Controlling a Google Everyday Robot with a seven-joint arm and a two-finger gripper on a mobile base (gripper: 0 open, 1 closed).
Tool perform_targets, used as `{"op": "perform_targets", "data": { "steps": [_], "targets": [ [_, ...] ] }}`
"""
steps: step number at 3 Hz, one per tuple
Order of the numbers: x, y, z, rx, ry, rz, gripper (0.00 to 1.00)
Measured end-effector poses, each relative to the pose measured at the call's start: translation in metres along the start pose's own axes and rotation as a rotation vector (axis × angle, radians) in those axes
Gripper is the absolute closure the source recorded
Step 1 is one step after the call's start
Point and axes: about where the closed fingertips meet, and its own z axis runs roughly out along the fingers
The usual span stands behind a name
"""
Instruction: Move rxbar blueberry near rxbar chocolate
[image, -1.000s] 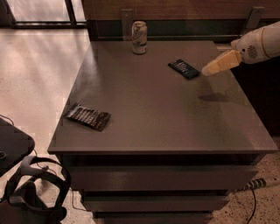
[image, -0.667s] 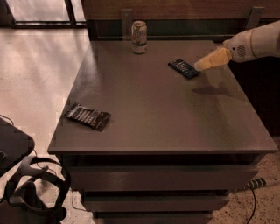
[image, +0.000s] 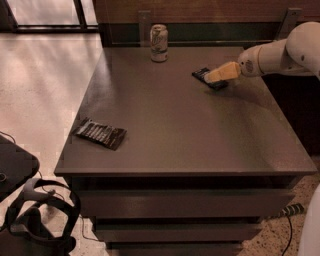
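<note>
The rxbar blueberry (image: 204, 76), a small dark navy wrapper, lies flat at the back right of the grey table (image: 185, 130). The rxbar chocolate (image: 100, 133), a larger brown-black wrapper with rows of pale lettering, lies near the table's front left edge. My gripper (image: 214, 76), with tan fingers on a white arm reaching in from the right, is right over the blueberry bar and covers part of it.
A silver drink can (image: 159, 43) stands upright at the back centre of the table. Black gear with straps and cables (image: 35, 215) lies on the floor at the front left. A dark cabinet stands to the right of the table.
My gripper has moved left and slightly down, from beside the blueberry bar's right end to directly over it. The two bars and the can have not moved.
</note>
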Motion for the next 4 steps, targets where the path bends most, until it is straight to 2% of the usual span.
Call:
{"op": "perform_targets", "data": {
  "steps": [1,2,3,4],
  "targets": [
    [0.006,-0.001,0.026,0.019,-0.011,0.0,0.0],
    [0.015,0.003,0.044,0.015,-0.014,0.009,0.0],
    [0.024,0.011,0.057,0.003,-0.016,0.026,0.16],
    [0.024,0.014,0.059,-0.004,-0.015,0.031,0.4]
  ]
}}
